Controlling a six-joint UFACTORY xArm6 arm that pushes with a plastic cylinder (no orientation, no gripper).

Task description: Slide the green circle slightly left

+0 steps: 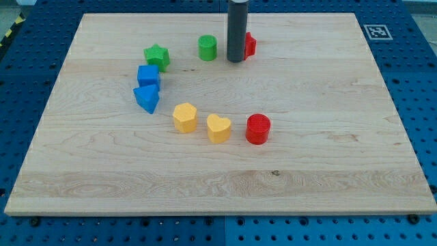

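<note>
Green circle (207,48) left of my tip (235,60) — red block (250,44) behind

Desk (328,157) carries green star (157,56), blue cube (148,75), blue triangle (147,98), yellow hexagon (185,117), yellow heart (218,128), red cylinder (258,129).

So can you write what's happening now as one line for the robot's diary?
step: push green circle left | my tip: just right of it, not touching | red block: partly hidden behind rod | green star: further left
</note>
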